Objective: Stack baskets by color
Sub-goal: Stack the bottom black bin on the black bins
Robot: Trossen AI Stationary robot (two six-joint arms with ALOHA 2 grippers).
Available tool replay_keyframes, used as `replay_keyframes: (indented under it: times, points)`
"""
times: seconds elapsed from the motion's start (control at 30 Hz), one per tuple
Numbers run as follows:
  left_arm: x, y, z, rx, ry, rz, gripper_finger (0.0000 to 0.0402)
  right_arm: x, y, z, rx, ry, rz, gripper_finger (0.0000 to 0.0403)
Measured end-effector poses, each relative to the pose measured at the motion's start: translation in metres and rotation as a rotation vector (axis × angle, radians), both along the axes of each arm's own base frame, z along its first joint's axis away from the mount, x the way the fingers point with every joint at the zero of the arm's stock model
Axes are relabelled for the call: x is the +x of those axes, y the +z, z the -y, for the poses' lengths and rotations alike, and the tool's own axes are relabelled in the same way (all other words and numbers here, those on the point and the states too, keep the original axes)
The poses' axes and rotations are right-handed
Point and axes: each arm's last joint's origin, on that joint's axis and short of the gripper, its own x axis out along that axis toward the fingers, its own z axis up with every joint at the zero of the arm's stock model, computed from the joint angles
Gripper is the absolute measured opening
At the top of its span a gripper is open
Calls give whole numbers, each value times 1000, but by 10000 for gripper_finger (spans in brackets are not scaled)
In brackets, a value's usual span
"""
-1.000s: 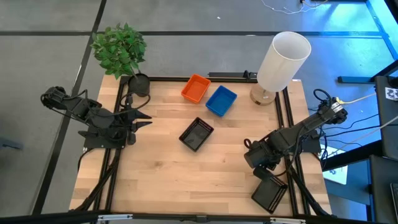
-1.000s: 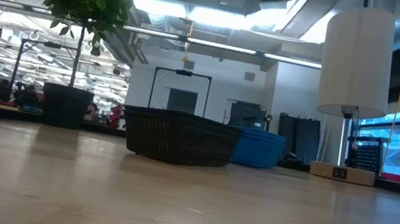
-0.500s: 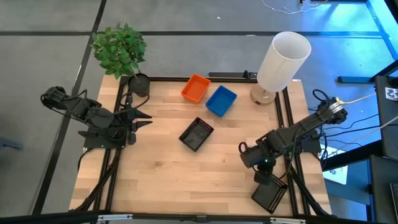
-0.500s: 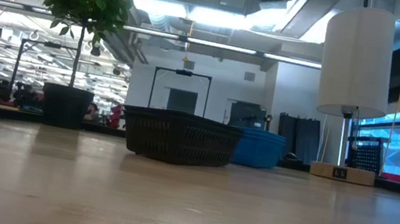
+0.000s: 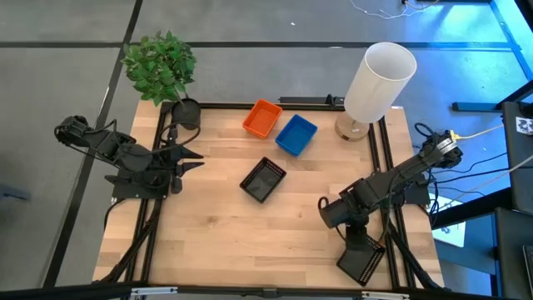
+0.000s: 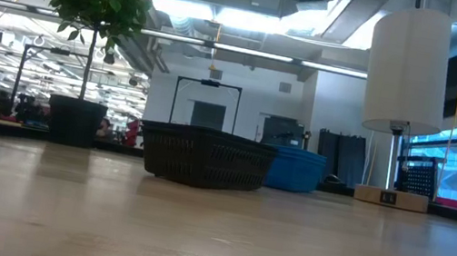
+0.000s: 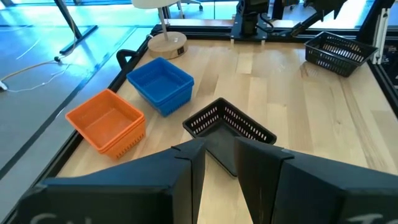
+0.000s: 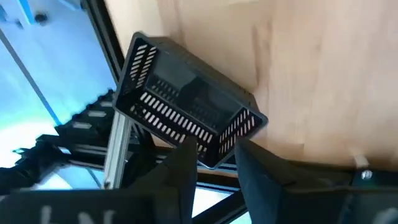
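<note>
Here, the left gripper [image 5: 193, 160] waits at the table's [image 5: 216, 233] left edge, fingers apart and empty. Toward the far middle sit an orange basket [image 5: 262, 118] and a blue basket [image 5: 296, 135] side by side, a black basket [image 5: 263, 180] nearer. At right, the right gripper [image 5: 356, 236] hovers over another black basket [image 5: 363, 262] at the table's near corner, fingers parted, holding nothing.

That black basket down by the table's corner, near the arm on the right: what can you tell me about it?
The black basket is a shallow rectangular tray, plastic by its look, with slotted walls and a solid bottom. It sits turned at an angle on the table's near right corner, partly over the frame rail. The right gripper is just above its rim, not holding it.
</note>
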Motion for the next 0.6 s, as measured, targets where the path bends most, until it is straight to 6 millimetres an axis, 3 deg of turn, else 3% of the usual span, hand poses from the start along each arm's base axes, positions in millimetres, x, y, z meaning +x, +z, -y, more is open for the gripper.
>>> replay_keyframes:
  times: [0.4, 0.6]
  points:
    - [0, 0, 0, 0, 0, 0, 76, 2, -37, -44, 4, 547, 104, 111]
    - [0, 0, 0, 0, -1, 0, 76, 6, -57, -56, -17, 708, 110, 111]
